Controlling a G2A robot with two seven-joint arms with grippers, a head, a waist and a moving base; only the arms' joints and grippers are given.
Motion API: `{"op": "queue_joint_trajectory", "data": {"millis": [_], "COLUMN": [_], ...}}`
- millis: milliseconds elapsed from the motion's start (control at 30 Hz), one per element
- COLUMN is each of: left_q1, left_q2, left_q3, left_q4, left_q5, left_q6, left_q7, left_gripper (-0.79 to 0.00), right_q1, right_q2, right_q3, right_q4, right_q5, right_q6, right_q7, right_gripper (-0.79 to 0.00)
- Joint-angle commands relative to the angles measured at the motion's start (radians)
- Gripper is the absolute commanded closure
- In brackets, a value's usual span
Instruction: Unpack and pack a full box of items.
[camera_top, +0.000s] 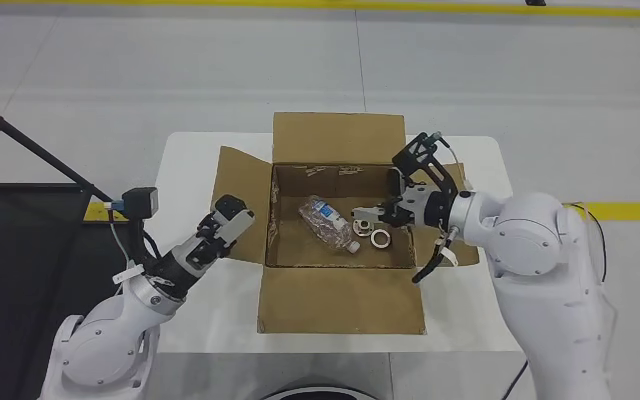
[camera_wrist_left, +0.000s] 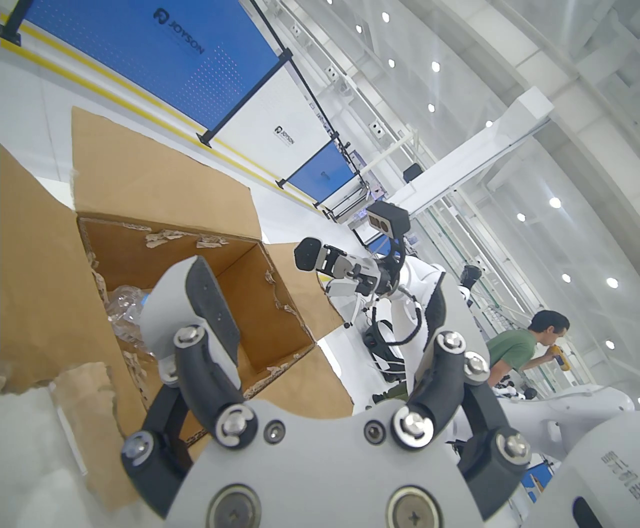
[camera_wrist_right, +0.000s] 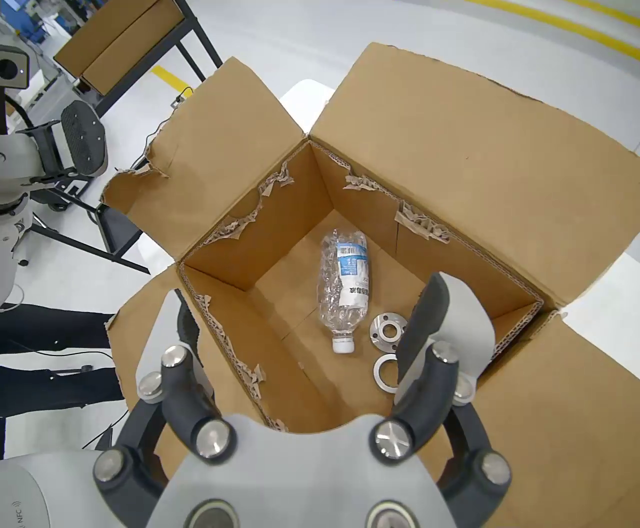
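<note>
On the white worktop (camera_top: 200, 160), an open cardboard box (camera_top: 340, 295), flaps spread outward. At its left flap, the left tool (camera_top: 235, 212), fingers wide apart, holding nothing. Over its right edge, the right tool (camera_top: 385, 213), likewise spread and empty. On the box floor, a crushed clear bottle (camera_wrist_right: 344, 287); just beside its cap, a metal flange (camera_wrist_right: 386, 329) and a white ring (camera_wrist_right: 384, 372).

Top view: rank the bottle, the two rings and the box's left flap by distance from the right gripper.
1. Rings, box floor by the right gripper; the two are too close to split.
2. Bottle, box middle.
3. Left flap, folded outward beyond the bottle.
</note>
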Motion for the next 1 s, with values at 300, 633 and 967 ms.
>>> {"op": "queue_joint_trajectory", "data": {"millis": [300,633,967], "left_q1": [-0.001,-0.02,0.021], "left_q2": [0.001,0.011,0.019], "left_q3": [0.004,-0.091,-0.21], "left_q4": [-0.003,0.04,0.066], "left_q5": [0.024,-0.104,-0.197], "left_q6": [0.002,0.025,0.021], "left_q7": [0.01,0.071,0.102], "left_gripper": [-0.785,-0.785,-0.785], "right_q1": [-0.01,0.158,0.35], "right_q2": [0.0,-0.042,-0.129], "right_q3": [-0.016,-0.354,-0.591], "right_q4": [-0.008,0.014,0.353], "right_q5": [-0.038,-0.339,-0.297], "right_q6": [0.012,0.165,0.265], "right_q7": [-0.014,0.061,0.069], "right_gripper": [-0.785,-0.785,-0.785]}}
